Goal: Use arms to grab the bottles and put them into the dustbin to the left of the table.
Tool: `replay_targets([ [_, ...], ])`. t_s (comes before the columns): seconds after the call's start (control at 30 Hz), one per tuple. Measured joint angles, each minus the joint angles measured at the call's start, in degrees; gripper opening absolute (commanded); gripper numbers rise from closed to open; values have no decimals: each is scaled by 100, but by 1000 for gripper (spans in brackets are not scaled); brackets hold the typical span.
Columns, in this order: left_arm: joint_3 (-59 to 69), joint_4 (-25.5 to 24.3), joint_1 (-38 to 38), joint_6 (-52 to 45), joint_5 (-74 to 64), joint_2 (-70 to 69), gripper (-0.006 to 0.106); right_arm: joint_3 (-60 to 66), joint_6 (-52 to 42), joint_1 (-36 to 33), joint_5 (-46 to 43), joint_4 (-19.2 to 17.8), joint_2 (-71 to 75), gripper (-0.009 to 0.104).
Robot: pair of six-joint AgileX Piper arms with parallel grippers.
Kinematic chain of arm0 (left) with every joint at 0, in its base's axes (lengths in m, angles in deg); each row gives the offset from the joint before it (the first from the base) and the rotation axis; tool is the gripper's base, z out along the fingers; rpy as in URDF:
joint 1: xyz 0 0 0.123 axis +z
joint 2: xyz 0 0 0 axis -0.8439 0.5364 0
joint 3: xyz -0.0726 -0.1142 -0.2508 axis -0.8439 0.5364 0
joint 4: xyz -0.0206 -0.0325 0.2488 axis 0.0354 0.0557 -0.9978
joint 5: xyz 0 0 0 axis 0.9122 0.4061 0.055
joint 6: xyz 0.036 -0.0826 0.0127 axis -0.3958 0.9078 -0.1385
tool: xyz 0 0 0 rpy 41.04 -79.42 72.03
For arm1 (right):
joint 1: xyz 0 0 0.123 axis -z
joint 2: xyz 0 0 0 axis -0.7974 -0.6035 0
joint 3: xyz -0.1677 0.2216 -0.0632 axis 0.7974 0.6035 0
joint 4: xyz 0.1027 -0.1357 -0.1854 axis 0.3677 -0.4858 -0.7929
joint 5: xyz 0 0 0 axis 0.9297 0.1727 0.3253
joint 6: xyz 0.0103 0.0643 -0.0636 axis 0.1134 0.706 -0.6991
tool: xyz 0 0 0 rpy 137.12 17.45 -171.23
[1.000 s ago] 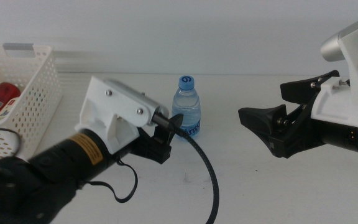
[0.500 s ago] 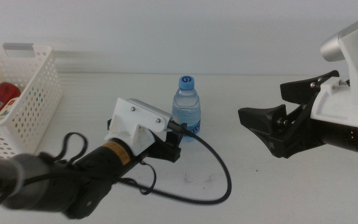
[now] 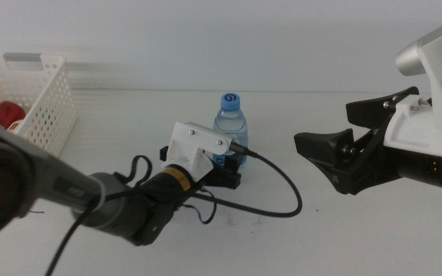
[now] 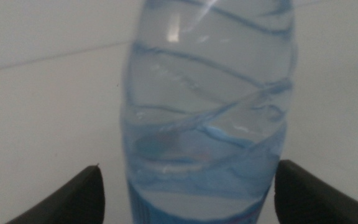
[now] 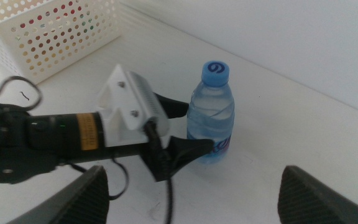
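Both spread jaws of left hand (farther forward now) flanking water bottle.

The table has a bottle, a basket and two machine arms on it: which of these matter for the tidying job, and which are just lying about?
Part of the job:
- water bottle, between the open left end effector
- dustbin, red can inside
- right end effector, waiting open

Lying about:
- nothing else visible on the table
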Motion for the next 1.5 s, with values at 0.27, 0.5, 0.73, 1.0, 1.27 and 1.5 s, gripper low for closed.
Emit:
replay_targets([
  [0.27, -954, 161, 0, 25, 22, 731, 94, 0, 0, 0, 0, 0, 0, 87],
  [0.5, -1360, 431, 14, -79, -10, 948, 68, 0, 0, 0, 0, 0, 0, 87],
  [0.73, -1167, 826, 110, -225, -2340, -127, -1, 0, 0, 0, 0, 0, 0, 87],
  [1.0, -1240, 910, 822, -225, -7226, -2285, -2, 0, 0, 0, 0, 0, 0, 87],
  [1.27, -3900, -422, 2579, -513, -10389, -2700, -2, 0, 0, 0, 0, 0, 0, 87],
  [1.5, -4704, -563, 4079, -1467, -10658, -1865, -2, 0, 0, 0, 0, 0, 0, 87],
])
